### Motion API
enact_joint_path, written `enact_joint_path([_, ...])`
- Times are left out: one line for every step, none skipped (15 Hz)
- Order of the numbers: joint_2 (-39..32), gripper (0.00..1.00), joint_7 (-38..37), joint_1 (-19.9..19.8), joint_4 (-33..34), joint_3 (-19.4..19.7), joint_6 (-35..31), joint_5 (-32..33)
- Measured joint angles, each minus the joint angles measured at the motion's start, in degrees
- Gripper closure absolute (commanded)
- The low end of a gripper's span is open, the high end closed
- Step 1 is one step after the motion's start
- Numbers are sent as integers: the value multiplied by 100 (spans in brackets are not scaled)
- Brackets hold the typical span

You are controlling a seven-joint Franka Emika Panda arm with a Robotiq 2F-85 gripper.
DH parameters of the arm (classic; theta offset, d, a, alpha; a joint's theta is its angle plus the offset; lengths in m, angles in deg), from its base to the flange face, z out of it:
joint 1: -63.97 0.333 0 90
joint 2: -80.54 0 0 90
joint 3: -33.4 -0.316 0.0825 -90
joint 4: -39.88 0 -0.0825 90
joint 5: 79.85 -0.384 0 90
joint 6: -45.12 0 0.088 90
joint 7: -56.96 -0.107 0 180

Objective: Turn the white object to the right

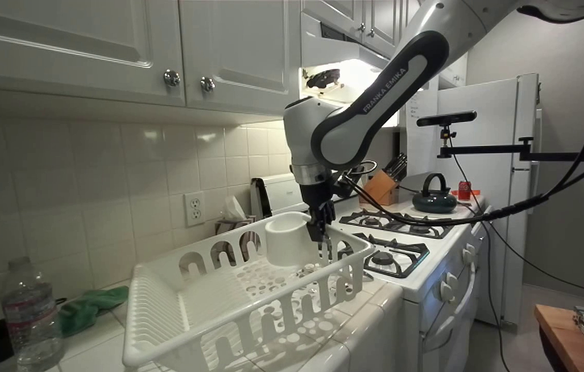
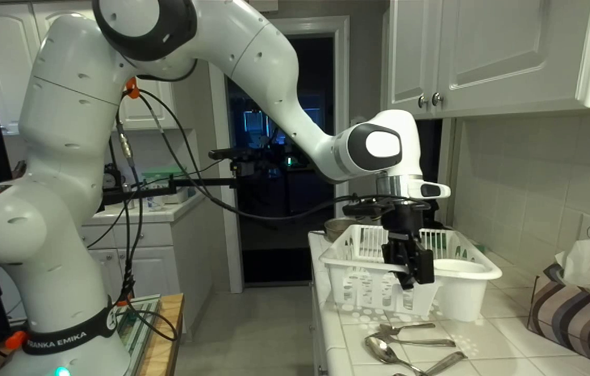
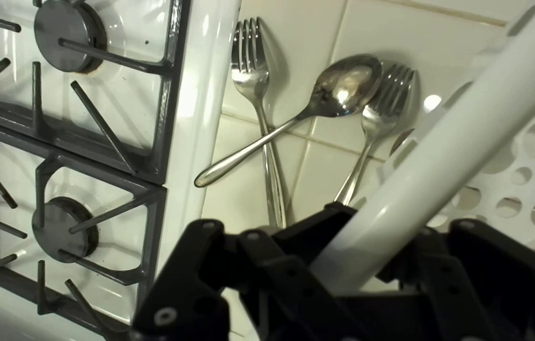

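Observation:
The white object is a large rectangular dish rack (image 1: 250,305) with slotted sides, standing on the tiled counter; its near end wall (image 2: 363,287) also shows in an exterior view. My gripper (image 1: 320,235) points down over the rack's stove-side end, close to a round white cup (image 1: 289,243) at the corner. In the wrist view the rack's rim (image 3: 438,166) runs diagonally between the black fingers of my gripper (image 3: 343,251), which is shut on it. The fingertips are partly hidden behind the rim and finger links.
Just outside that end lie a spoon (image 3: 343,90) and forks (image 3: 248,71), with the gas stove (image 3: 191,118) beyond. A tissue box (image 2: 571,313) stands by the wall. Past the rack's opposite end are a water bottle (image 1: 31,320) and a green cloth (image 1: 90,310). Cabinets hang above.

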State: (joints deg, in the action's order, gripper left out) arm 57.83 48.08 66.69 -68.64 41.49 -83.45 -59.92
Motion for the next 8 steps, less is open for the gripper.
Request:
enact_joint_path([-7, 100, 60, -13, 0, 0, -31, 7])
enact_joint_path([-19, 100, 119, -24, 2, 0, -74, 8])
enact_joint_path([-34, 100, 175, -32, 4, 0, -120, 8])
enact_joint_path([-52, 100, 223, -37, 10, 0, -161, 8])
enact_joint_path([-70, 100, 262, -38, 19, 0, -196, 8])
enact_joint_path([-91, 100, 295, -38, 35, -4, -225, 8])
enact_joint_path([-114, 100, 335, -38, 62, -14, -242, 8])
enact_joint_path([-135, 100, 375, -37, 90, -25, -257, 8])
